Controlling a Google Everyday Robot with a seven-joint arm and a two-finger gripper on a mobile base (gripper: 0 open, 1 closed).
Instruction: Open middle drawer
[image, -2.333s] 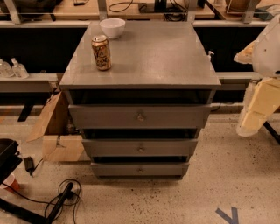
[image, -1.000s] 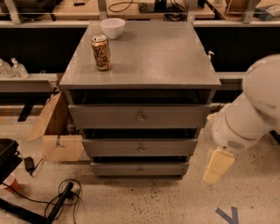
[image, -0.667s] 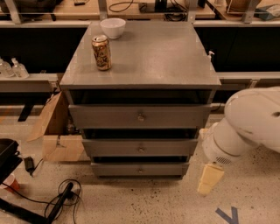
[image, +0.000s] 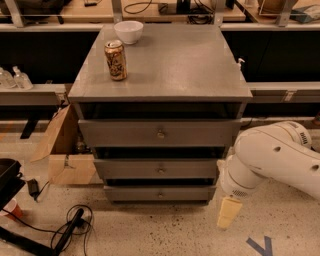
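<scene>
The middle drawer (image: 130, 169) is the second of three grey drawers in a grey cabinet (image: 165, 65). It has a plain flat front and a small round metal knob (image: 160, 170) at its centre. None of its inside shows. Low at the right, my white arm (image: 275, 160) bends down beside the cabinet. My gripper (image: 227, 212) hangs just above the floor, right of the bottom drawer (image: 159, 193) and below the middle drawer's right end. It touches no drawer and holds nothing that I can see.
On the cabinet top stand a drink can (image: 116, 60) and a white bowl (image: 128, 31). The top drawer (image: 159, 133) juts furthest forward. A cardboard box (image: 65, 150) leans left of the cabinet. Black cables (image: 70, 230) lie on the speckled floor. Shelves run behind.
My arm has swung in from the right and dropped lower. The gripper has gone from mid-height at the right edge down to floor level beside the cabinet. The drawers have not moved.
</scene>
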